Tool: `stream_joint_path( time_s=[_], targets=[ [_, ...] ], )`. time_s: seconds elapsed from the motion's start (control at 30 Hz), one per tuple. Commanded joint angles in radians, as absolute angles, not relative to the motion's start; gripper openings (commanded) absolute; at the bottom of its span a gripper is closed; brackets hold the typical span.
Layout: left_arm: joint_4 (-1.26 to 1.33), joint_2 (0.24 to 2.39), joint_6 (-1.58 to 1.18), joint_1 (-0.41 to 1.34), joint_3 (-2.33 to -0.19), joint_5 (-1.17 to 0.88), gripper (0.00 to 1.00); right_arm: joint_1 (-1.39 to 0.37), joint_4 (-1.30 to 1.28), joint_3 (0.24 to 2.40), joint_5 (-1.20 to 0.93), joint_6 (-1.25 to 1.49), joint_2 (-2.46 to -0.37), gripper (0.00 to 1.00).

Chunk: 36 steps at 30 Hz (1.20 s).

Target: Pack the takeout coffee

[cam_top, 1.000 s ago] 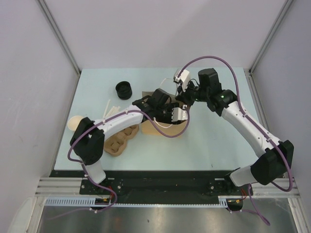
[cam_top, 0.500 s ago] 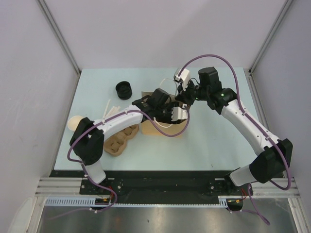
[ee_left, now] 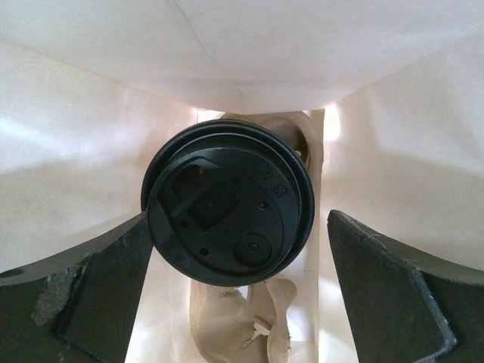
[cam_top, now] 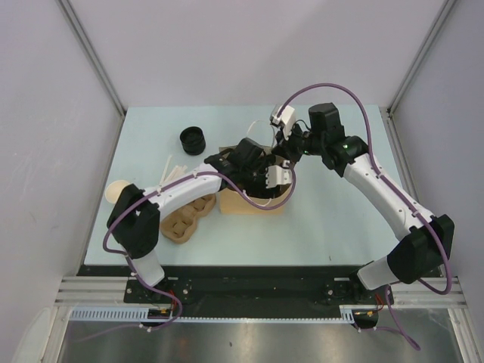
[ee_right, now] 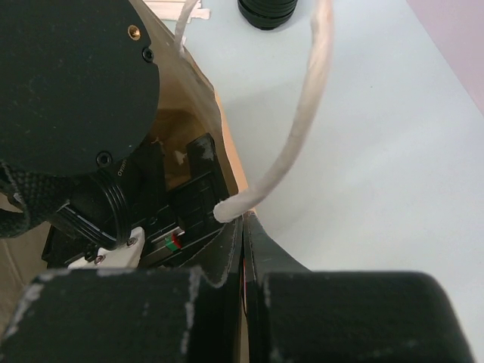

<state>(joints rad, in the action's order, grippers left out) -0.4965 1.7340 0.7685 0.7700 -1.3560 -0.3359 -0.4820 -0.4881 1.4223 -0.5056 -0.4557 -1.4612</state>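
On the pale table (cam_top: 340,219), a brown paper bag (cam_top: 253,206) was stood open near the middle, and every other place is given from that bag. The left arm (cam_top: 185,189) was stretched to the bag from its near left, and the right arm (cam_top: 386,193) was bent towards it from the right. To the bag's left, just beside it, a brown pulp cup carrier (cam_top: 185,219) was laid, partly covered by the left arm.

The left gripper (cam_top: 276,178) was lowered into the mouth of the bag with its jaws spread wide. The right gripper (ee_right: 243,227) was set at the bag's far rim, its fingers pressed together on the paper edge, with the white cord handle (ee_right: 302,128) seen rising from just beside them.

Inside the bag, the takeout coffee (ee_left: 227,200) was stood upright on the bottom, its black lid facing up. It was placed between the spread fingers: the left finger (ee_left: 106,280) was seen at the lid's edge, while the right finger (ee_left: 393,287) was kept apart from it.

Beyond the bag to the left, a stack of black lids (cam_top: 193,140) was set, and some pale sticks (cam_top: 172,166) were laid nearer.
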Motion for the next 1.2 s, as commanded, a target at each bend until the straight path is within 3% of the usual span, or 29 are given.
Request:
stream_joint_path(
  time_s=[0.0,1.17],
  targets=[
    [-0.517,1.677,0.727,0.775,-1.4,-0.327,1.0,-0.483,-0.56,1.442,-0.538,-0.445,-1.48,0.0],
    [-0.552,1.502,0.632,0.759,-1.494,-0.343,0.99,-0.476,-0.569,1.451,-0.517,-0.477,-1.474,0.0]
  ],
)
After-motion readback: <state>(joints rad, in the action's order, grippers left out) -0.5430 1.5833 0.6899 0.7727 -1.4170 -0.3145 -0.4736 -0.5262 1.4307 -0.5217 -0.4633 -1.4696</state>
